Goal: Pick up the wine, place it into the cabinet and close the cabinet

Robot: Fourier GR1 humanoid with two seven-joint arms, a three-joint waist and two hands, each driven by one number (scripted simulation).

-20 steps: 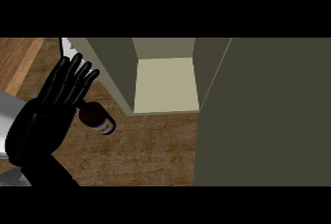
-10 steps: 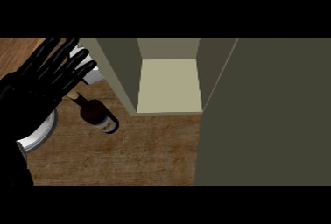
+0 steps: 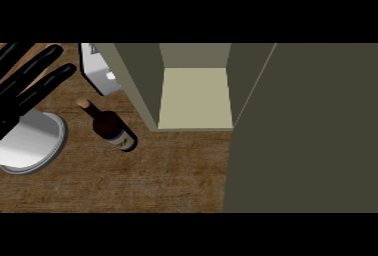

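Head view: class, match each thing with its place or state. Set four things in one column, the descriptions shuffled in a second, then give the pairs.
Things:
1 wine bottle
2 cylinder
3 cabinet
4 left hand

Descriptions:
A stands open
B between cylinder and cabinet
C upper left, fingers straight
D round and grey, at the left edge

Pairs: 1-B, 2-D, 3-A, 4-C.

Label [image 3: 125, 143] on wine [image 3: 107, 122] illegible

The brown wooden counter [image 3: 148, 185] carries a dark wine bottle [image 3: 111, 127], its neck pointing up-left. A round grey cylinder [image 3: 33, 145] sits near its left. An open cabinet [image 3: 140, 80] stands just beside it on the right.
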